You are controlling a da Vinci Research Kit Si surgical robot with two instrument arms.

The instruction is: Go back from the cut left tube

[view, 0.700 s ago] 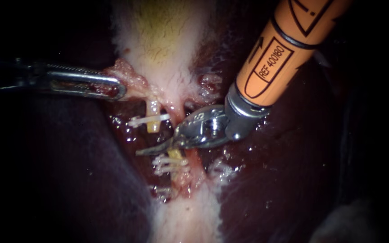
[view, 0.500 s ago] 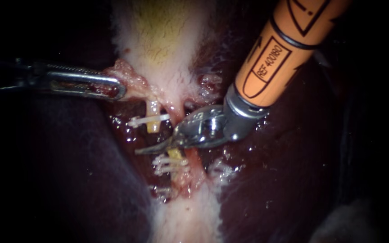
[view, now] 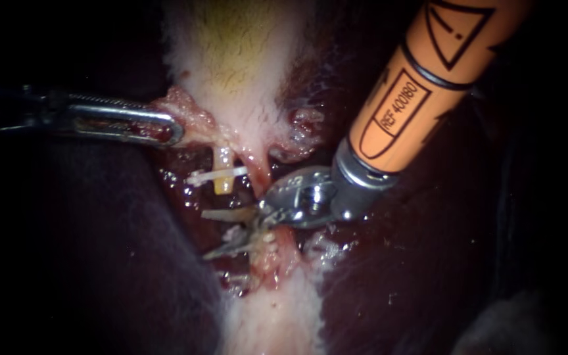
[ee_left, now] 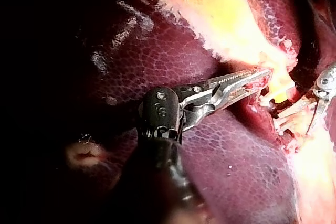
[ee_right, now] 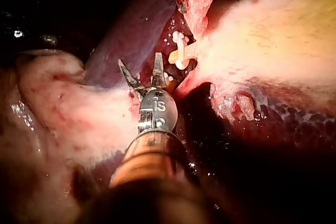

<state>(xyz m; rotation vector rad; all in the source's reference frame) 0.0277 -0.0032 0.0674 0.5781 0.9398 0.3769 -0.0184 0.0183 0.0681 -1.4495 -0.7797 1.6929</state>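
Down at the neck of the gallbladder (view: 231, 59), a fold of pink tissue is being pinched by the left instrument (view: 169, 125). It is laid in level from the left, with its jaws pressed together on that fold. Just below, the cut left tube (view: 223, 183) is seen in two parts. A short yellow stump hangs under the gallbladder and is crossed by a white clip (view: 213, 176). A lower stump (view: 261, 253) is bedded in pink tissue beside the dark liver (view: 415, 263). The right instrument (view: 213, 231) is brought in from the upper right on its orange shaft. Its jaws, two thin blades, are spread wide and nothing is gripped. One blade is held in the gap between the two stumps, apart from the clipped upper one. The other is laid across the top of the lower stump; whether it touches cannot be told. From the right wrist view the same open V is shown, with the clip just to the right of the blade tips.
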